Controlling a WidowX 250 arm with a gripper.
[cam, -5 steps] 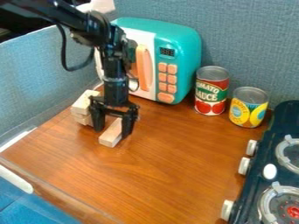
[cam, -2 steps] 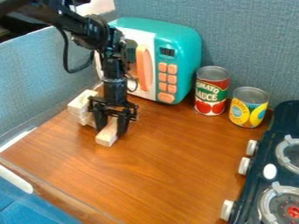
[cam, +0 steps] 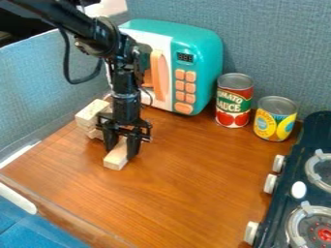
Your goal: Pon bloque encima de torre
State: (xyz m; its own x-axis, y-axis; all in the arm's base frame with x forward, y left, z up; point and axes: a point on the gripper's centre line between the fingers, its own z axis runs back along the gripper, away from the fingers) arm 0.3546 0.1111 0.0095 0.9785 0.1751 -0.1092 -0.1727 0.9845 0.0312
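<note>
The black claw (cam: 123,151) hangs upright over the left part of the wooden counter (cam: 188,184), drawn in to a narrow grip with its fingers on either side of a pale wooden block (cam: 115,160). The block lies lengthwise between them, its near end poking out toward the camera, low down at the counter; whether it touches the surface cannot be told. Just beside it, partly hidden behind the claw, stands the tower (cam: 91,114) of similar pale blocks. Behind the arm sits a teal toy microwave (cam: 210,53), with a tomato can (cam: 234,102) near it, then a shorter yellow can (cam: 275,121). A dark toy stove (cam: 277,213) runs along the right edge.
</note>
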